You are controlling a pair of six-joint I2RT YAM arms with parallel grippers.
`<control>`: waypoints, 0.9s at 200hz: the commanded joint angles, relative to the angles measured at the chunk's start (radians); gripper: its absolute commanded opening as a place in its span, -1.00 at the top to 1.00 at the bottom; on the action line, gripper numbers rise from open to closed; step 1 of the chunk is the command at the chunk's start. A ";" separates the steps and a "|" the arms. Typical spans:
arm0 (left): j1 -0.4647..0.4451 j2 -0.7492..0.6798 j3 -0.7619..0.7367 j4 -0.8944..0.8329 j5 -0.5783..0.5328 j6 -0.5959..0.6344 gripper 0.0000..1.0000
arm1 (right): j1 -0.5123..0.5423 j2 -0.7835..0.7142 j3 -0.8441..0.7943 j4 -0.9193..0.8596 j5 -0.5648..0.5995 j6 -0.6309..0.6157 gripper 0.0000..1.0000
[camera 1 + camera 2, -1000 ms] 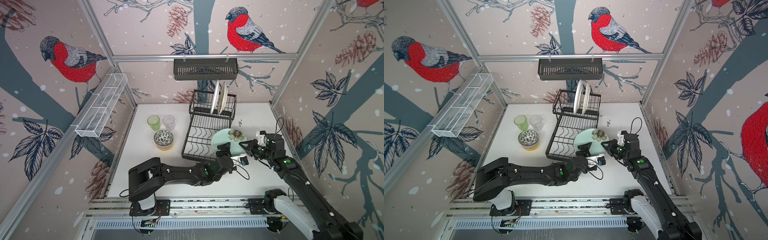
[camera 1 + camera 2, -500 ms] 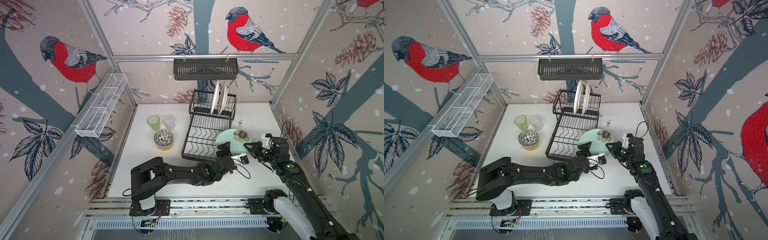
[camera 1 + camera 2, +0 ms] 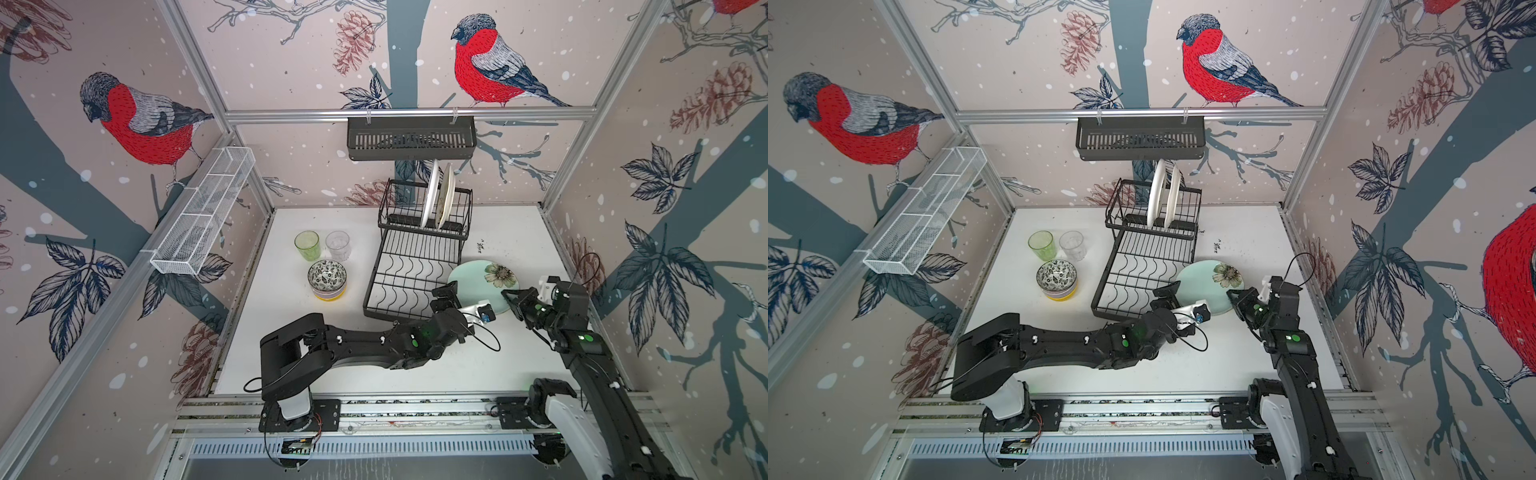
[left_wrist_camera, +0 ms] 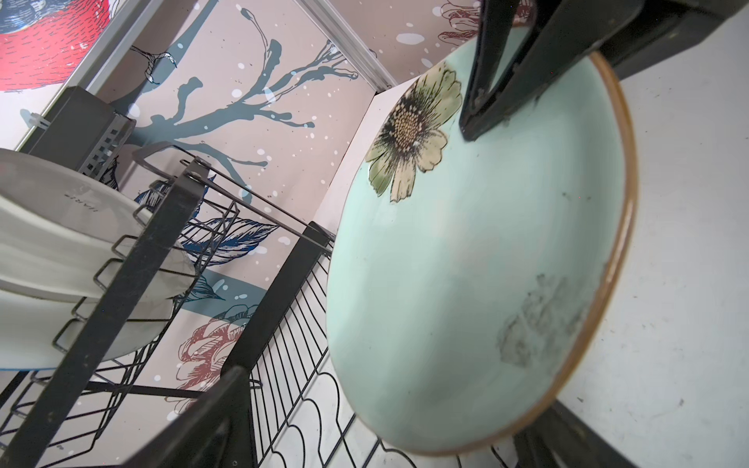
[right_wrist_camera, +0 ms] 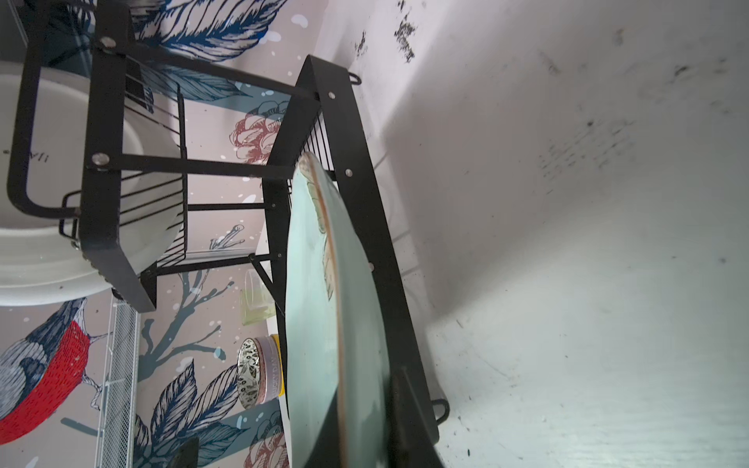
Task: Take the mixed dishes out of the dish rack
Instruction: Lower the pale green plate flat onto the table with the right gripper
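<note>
A pale green plate [image 3: 478,278] [image 3: 1204,282] with a flower print hangs just right of the black dish rack [image 3: 415,239] [image 3: 1144,243]. My right gripper [image 3: 509,297] [image 3: 1233,296] [image 5: 364,413] is shut on its right rim. My left gripper [image 3: 465,301] [image 3: 1185,300] [image 4: 385,405] is open, its fingers standing either side of the plate's [image 4: 466,283] near edge without clamping it. A white plate [image 3: 432,195] and a cream plate [image 3: 446,195] stand upright in the rack's raised tier. The lower tray holds nothing.
On the table left of the rack stand a green glass [image 3: 307,245], a clear glass [image 3: 337,245] and a stack of bowls [image 3: 327,278]. A black wall basket [image 3: 411,139] hangs above the rack. A white mesh basket [image 3: 203,216] lines the left wall.
My right gripper has carried the green plate to the right, away from the rack's tray. The left gripper has stayed open and almost in place.
</note>
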 commanded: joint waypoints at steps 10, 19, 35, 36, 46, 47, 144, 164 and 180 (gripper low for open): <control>0.012 -0.027 0.009 0.032 -0.038 -0.022 -0.95 | -0.060 0.012 -0.012 0.078 -0.039 -0.048 1.00; 0.012 -0.032 0.011 0.029 -0.042 -0.021 -0.95 | -0.082 0.022 -0.017 0.082 -0.048 -0.054 1.00; 0.012 -0.044 0.010 0.018 -0.051 -0.022 -0.95 | -0.125 0.044 -0.017 0.082 -0.068 -0.073 1.00; 0.012 -0.046 0.010 0.018 -0.052 -0.022 -0.95 | -0.127 0.045 -0.017 0.082 -0.069 -0.075 1.00; 0.011 -0.052 0.010 0.019 -0.060 -0.017 -0.95 | -0.150 0.056 -0.014 0.080 -0.075 -0.090 1.00; 0.012 -0.053 0.010 0.019 -0.061 -0.017 -0.95 | -0.152 0.058 -0.014 0.081 -0.075 -0.092 1.00; 0.015 -0.075 -0.032 0.085 -0.092 -0.004 -0.95 | -0.216 0.246 -0.002 0.085 -0.024 -0.216 1.00; 0.017 -0.075 -0.040 0.095 -0.090 -0.034 -0.95 | -0.215 0.298 0.001 0.094 -0.017 -0.236 1.00; 0.019 -0.073 -0.044 0.104 -0.086 -0.051 -0.95 | -0.216 0.328 0.006 0.097 0.008 -0.250 1.00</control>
